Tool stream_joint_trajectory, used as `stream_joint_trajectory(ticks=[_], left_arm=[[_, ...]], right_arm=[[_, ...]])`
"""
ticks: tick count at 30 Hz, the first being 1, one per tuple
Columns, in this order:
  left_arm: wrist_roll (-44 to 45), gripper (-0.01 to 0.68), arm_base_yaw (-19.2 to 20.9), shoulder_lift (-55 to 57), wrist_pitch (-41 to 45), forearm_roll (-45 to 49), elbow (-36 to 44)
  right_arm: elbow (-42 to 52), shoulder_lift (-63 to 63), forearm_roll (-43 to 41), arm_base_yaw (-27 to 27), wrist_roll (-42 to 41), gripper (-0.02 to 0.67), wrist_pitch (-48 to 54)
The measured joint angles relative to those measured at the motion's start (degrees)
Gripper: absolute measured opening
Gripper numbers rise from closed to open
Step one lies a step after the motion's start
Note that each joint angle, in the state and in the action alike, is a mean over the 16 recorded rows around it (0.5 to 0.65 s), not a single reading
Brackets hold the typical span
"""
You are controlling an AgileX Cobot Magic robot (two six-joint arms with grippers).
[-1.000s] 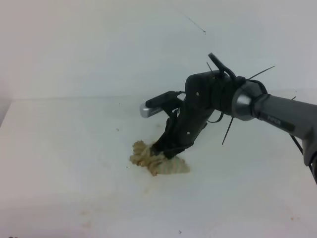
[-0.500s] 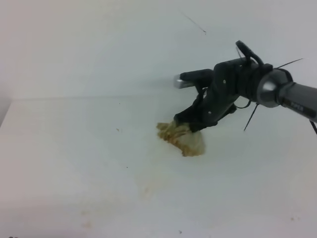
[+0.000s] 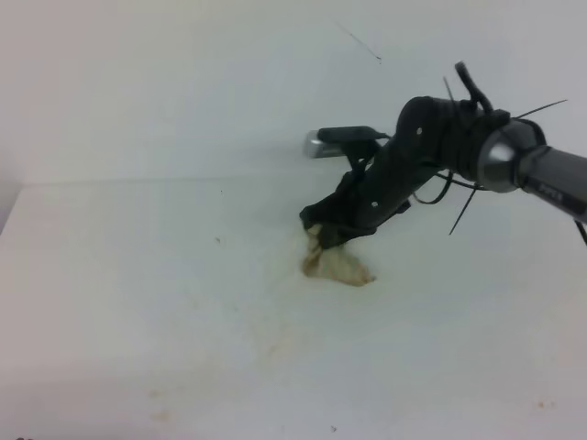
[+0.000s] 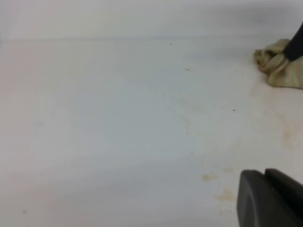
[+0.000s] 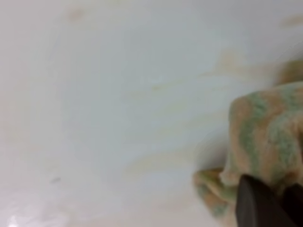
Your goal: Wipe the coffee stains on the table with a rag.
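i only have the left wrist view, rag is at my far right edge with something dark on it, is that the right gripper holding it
Observer: Yes, in the high view the right gripper is shut on the rag, pinching its top.
Operator: any stain left around it
Observer: The right wrist view shows pale tan streaks on the table left of the rag.
Operator: anything further off
Observer: The high view shows small orange spots near the front edge.

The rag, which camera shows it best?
The exterior high view: the whole rag sits on the table, pinched by the right gripper. The left wrist view catches it small at the edge; the right wrist view shows a blurry part.
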Motion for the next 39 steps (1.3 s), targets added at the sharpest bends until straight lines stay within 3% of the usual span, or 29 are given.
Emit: stream_joint_trajectory(ticks=[10, 17, 25, 34, 39], left_arm=[[0.0, 0.001, 0.0, 0.0, 0.0, 0.0, 0.0], [0.0, 0.001, 0.0, 0.0, 0.0, 0.0, 0.0], [0.0, 0.001, 0.0, 0.0, 0.0, 0.0, 0.0], [0.0, 0.001, 0.0, 0.0, 0.0, 0.0, 0.0], [0.0, 0.001, 0.0, 0.0, 0.0, 0.0, 0.0]], right_arm=[[0.2, -2.9, 4.3, 5.7, -6.4, -0.003, 4.6], [4.4, -11.3, 1.0, 4.0, -7.0, -0.003, 5.7], [18.6, -24.7, -0.3, -2.2, -7.3, -0.001, 0.2], [38.4, -32.7, 1.8, -6.5, -6.1, 0.001, -12.8], [46.2, -33.2, 0.6, -6.9, -4.1, 0.050, -19.6]])
